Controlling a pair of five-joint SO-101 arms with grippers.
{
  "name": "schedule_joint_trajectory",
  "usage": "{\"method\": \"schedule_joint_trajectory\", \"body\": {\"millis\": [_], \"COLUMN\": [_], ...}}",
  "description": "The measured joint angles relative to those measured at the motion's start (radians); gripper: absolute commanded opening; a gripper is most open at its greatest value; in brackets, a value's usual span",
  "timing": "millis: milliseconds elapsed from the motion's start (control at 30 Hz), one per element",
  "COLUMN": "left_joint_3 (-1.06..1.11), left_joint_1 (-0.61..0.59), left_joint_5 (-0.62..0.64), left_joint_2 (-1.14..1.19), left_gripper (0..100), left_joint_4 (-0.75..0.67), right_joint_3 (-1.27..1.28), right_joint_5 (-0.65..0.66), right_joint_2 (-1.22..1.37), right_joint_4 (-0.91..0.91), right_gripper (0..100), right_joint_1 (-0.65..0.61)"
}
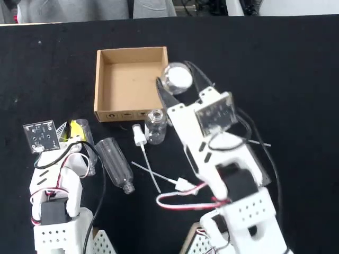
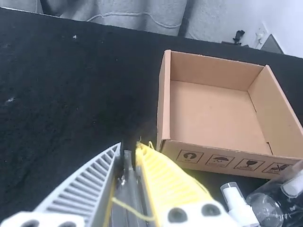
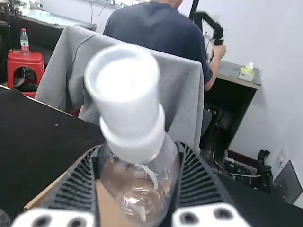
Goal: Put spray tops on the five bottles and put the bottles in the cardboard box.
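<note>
The cardboard box (image 1: 131, 79) stands open at the table's middle back. My right gripper (image 1: 176, 76) is shut on a clear bottle (image 1: 177, 78) with a white spray top, held above the box's right wall; the right wrist view shows that bottle (image 3: 135, 137) between the black fingers. One topless bottle (image 1: 155, 126) stands upright in front of the box, and another (image 1: 115, 161) lies on its side. A loose spray top (image 1: 139, 135) lies between them, a second (image 1: 183, 184) nearer me. My left gripper (image 1: 71, 127) is shut beside a further clear bottle (image 1: 89, 151). Its grey and yellow fingertips (image 2: 142, 153) point past the box's left side.
The black table has free room to the left and far right of the box. A thin loose tube (image 1: 259, 142) lies right of my right arm. A red and white cable (image 1: 180, 200) loops at the front. A grey cloth hangs behind the table.
</note>
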Motion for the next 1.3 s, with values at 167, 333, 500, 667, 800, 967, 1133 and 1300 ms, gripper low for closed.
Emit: {"method": "schedule_joint_trajectory", "body": {"millis": [167,333,500,667,800,967,1133,1300], "left_joint_3": [0.0,0.0,0.0,0.0,0.0,0.0,0.0,0.0], "left_joint_1": [0.0,0.0,0.0,0.0,0.0,0.0,0.0,0.0], "left_joint_5": [0.0,0.0,0.0,0.0,0.0,0.0,0.0,0.0], "left_joint_2": [0.0,0.0,0.0,0.0,0.0,0.0,0.0,0.0], "left_gripper": [5,5,5,5,5,5,5,5], "left_joint_4": [0.0,0.0,0.0,0.0,0.0,0.0,0.0,0.0], "right_joint_3": [-0.089,-0.187,-0.256,-0.338,-0.408,-0.506,-0.623,-0.738], "right_joint_5": [-0.052,-0.075,-0.08,-0.08,-0.08,-0.08,-0.08,-0.08], "right_joint_2": [0.184,0.364,0.505,0.623,0.726,0.87,1.013,1.152], "right_joint_4": [-0.041,-0.055,-0.055,-0.055,-0.055,-0.055,-0.055,-0.055], "right_gripper": [1.8,1.8,1.8,1.8,1.8,1.8,1.8,1.8], "right_joint_1": [0.0,0.0,0.0,-0.003,-0.046,-0.08,-0.08,-0.08]}}
